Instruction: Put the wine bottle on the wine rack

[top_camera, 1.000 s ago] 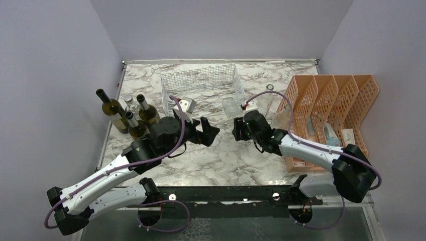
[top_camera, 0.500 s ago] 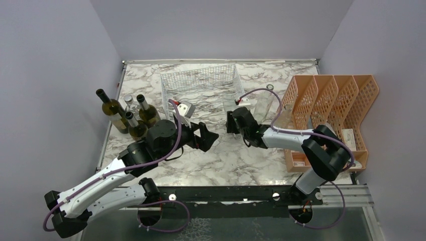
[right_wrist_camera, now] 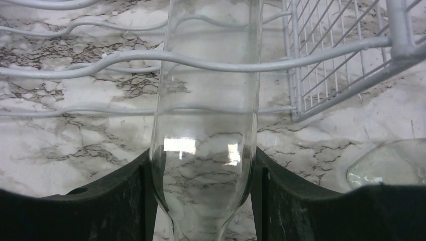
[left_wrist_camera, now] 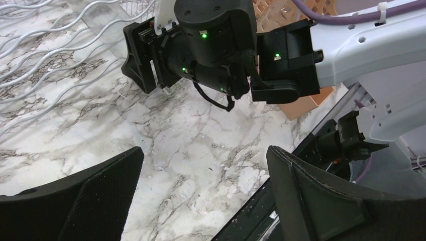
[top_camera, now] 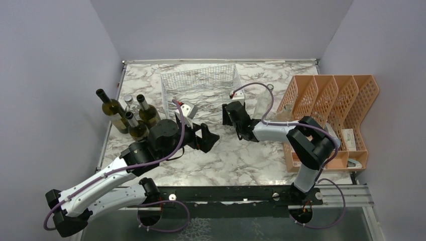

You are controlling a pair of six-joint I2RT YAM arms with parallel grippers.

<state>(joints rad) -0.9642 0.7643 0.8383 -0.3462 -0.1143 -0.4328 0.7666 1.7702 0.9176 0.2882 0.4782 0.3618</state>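
The white wire wine rack (top_camera: 200,86) stands at the back middle of the table. My right gripper (top_camera: 232,113) is shut on a clear glass wine bottle (right_wrist_camera: 206,100) at its shoulder. The bottle lies pointing away, its body over the wavy wires at the rack's right end (right_wrist_camera: 326,55). In the top view the bottle (top_camera: 234,99) is faint against the rack. My left gripper (top_camera: 208,136) is open and empty, high over the marble, left of the right gripper. In the left wrist view its fingers (left_wrist_camera: 75,201) frame bare marble, with the right gripper (left_wrist_camera: 145,55) and the rack (left_wrist_camera: 45,55) beyond.
Several dark and clear bottles (top_camera: 134,116) stand at the left edge. Another clear bottle (top_camera: 263,103) stands right of the rack; its glass shows in the right wrist view (right_wrist_camera: 387,163). An orange perforated divider tray (top_camera: 334,108) fills the right side.
My right gripper has moved forward and left toward the rack, carrying the clear bottle onto its right end. The left arm has barely moved.
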